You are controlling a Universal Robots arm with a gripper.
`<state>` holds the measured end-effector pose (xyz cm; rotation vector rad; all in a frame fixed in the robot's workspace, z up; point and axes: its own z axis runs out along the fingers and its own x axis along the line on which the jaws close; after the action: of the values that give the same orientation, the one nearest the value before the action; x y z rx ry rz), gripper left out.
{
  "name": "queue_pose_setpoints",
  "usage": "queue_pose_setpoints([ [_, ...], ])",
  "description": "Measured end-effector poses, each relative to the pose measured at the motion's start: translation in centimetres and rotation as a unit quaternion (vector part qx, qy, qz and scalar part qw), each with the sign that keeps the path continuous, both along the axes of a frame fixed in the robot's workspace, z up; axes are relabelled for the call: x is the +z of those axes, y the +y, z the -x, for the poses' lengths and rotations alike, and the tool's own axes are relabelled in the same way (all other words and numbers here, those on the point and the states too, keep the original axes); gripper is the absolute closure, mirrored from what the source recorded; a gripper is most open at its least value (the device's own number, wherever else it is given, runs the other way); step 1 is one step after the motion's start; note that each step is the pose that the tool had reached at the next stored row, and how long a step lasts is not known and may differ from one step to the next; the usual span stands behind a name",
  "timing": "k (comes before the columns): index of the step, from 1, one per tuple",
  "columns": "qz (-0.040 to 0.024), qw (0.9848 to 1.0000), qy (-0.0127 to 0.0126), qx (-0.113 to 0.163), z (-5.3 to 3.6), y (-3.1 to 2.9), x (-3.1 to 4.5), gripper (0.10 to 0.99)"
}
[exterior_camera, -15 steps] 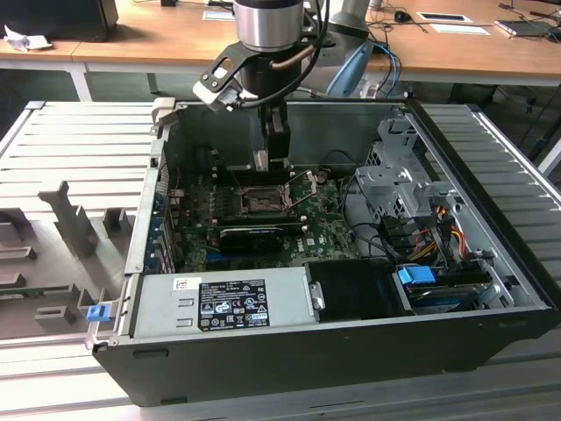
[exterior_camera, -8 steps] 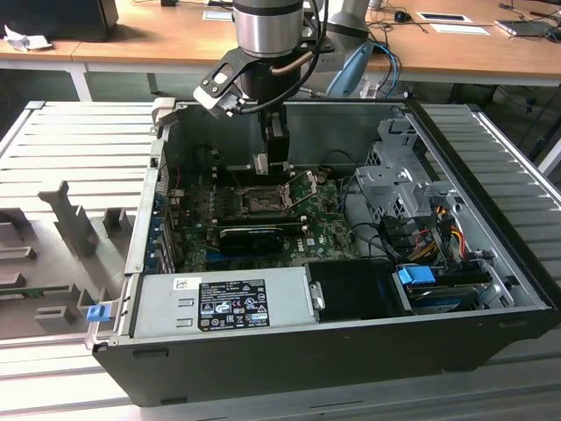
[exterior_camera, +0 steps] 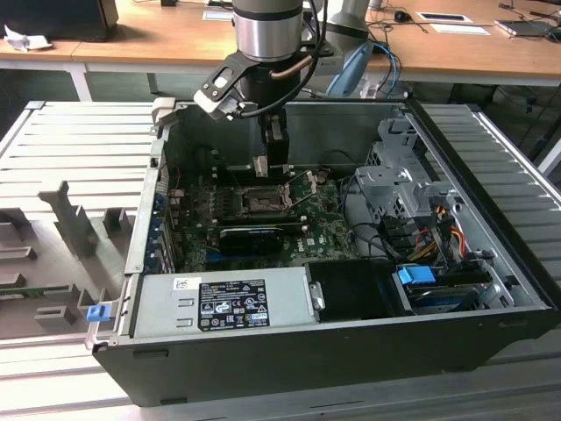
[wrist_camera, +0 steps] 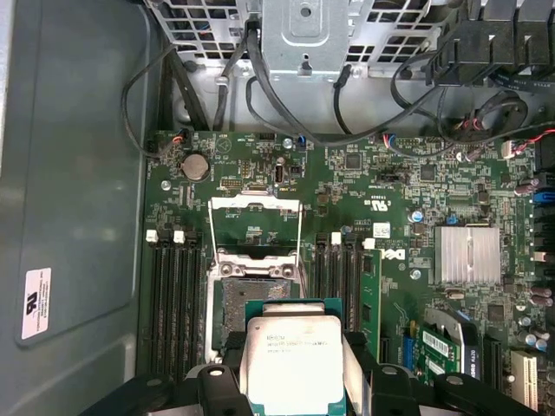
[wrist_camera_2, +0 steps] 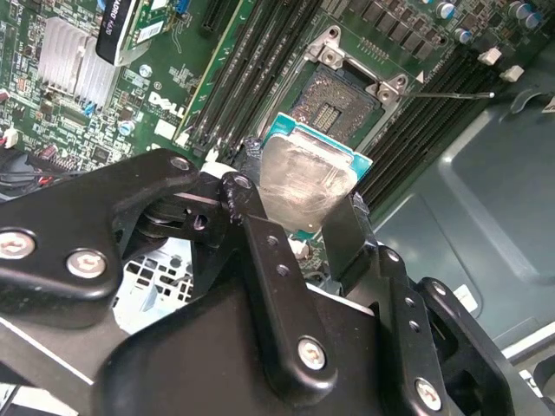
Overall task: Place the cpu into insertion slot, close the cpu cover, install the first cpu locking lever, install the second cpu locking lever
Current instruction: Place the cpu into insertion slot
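Open computer case [exterior_camera: 307, 360]. The arm [exterior_camera: 267, 35] reaches straight down into it, wrist vertical. End effector [wrist_camera: 293, 364] is clamped on the cpu [wrist_camera: 290, 355] by two opposite edges, held flat near the insertion slot [wrist_camera: 241, 303], not seated. Cpu cover [wrist_camera: 257, 203] is flipped open. Cpu looks light, stiff, smooth-topped, probably fragile underneath; edge grip only.

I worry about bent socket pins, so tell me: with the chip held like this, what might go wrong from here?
The cpu, clamped in the hand, looks offset from the insertion slot in both wrist views; lowered like this, it might land askew. The cpu cover stands open beside the slot, and a thin locking lever juts out nearby; the hand might snag either.
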<state>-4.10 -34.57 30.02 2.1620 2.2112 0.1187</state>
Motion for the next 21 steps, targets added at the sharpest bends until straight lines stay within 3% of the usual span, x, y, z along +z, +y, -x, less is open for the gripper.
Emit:
queue_pose_setpoints([
  [21,0.0000,1.0000,0.0000,0.000,0.00,0.00,-0.56,0.561],
])
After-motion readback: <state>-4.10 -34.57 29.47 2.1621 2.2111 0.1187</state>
